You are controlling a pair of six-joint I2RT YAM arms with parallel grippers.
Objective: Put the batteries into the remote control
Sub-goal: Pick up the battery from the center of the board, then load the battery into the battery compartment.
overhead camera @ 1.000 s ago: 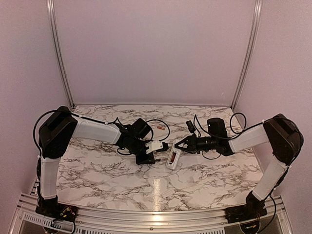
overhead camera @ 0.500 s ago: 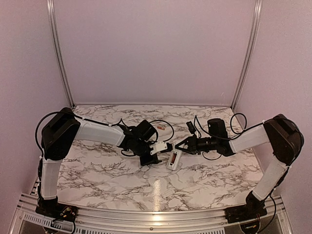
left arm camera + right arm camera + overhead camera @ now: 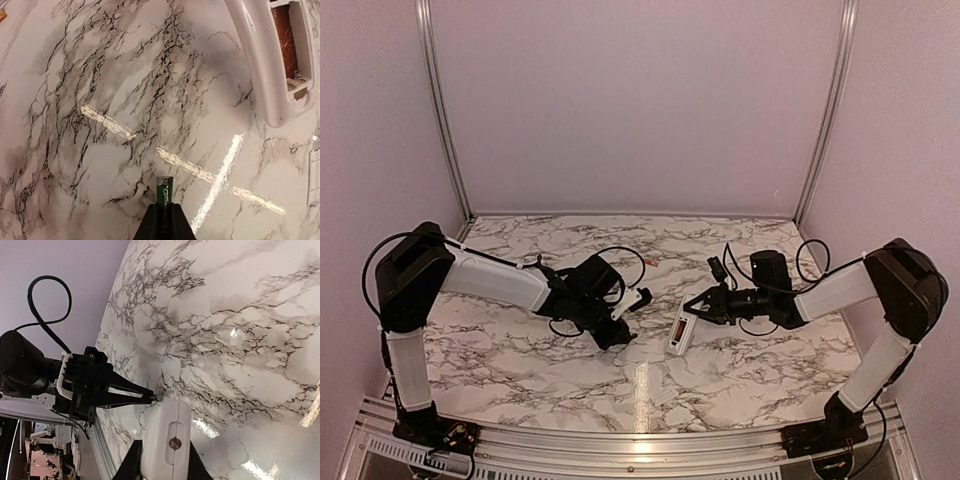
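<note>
White plastic sits between the two dark fingers of the right pincer point(image 3: 163, 465), which is pinching one short end of the small flat white rectangular remote control point(image 3: 165, 437). The rest of it reaches straight ahead of that pincer, low over the grey-veined white marble table point(image 3: 520, 360); whether its far end rests there I cannot tell. Seen from the left wrist, the remote control lies ahead and to the right of the left pincer point(image 3: 164, 217), apart from it, its open recess showing a slim cylindrical red battery point(image 3: 283, 30) seated beside a small metal spring. The left pincer is pressed together on a slim cylindrical dark battery point(image 3: 164, 189) with green print, whose end pokes out just past the fingertips. A small plain white flat piece point(image 3: 315, 177) lies farther right of that pincer. From the right wrist, the left pincer points in from ahead and to the left, its tip near the remote control's far end without touching.
</note>
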